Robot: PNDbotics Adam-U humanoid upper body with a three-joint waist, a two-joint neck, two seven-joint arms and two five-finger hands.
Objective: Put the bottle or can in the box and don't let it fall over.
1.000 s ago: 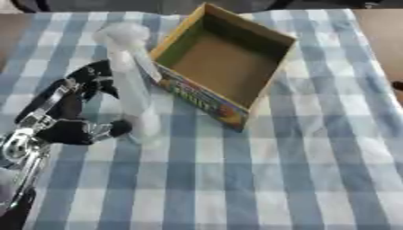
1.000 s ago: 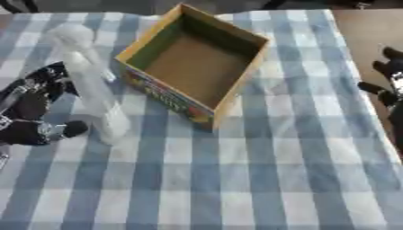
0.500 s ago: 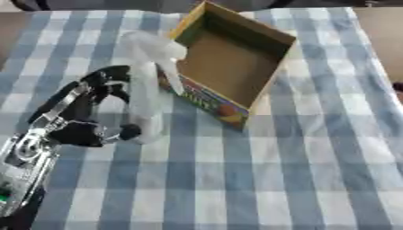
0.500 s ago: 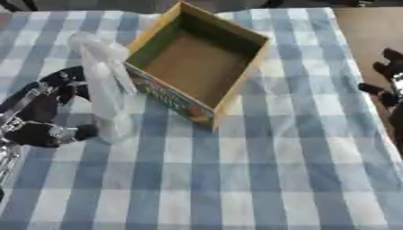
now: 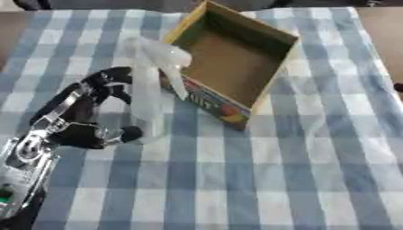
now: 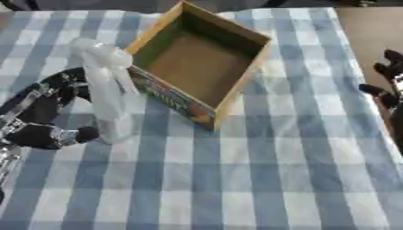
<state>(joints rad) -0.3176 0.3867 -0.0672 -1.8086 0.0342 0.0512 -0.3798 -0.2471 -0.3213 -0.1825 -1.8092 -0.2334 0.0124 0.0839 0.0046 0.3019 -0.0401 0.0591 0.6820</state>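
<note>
A clear spray bottle (image 5: pixel 147 96) with a white trigger head stands upright just left of the open cardboard box (image 5: pixel 211 102), its nozzle reaching over the box's near-left wall. My left hand (image 5: pixel 82 119) comes in from the lower left and is shut on the bottle's lower part, fingers behind it and thumb in front. Whether the bottle's base touches the cloth I cannot tell. The box is empty inside and has a colourful print on its front wall. My right hand (image 6: pixel 387 84) rests open at the right edge, away from both.
A blue and white checked cloth (image 5: pixel 260 179) covers the table. Bare brown tabletop (image 6: pixel 366 27) shows past the cloth's right edge. The cloth in front of and right of the box holds nothing else.
My left hand has moved only slightly; the bottle was already beside the box's left wall. The right hand has stayed put.
</note>
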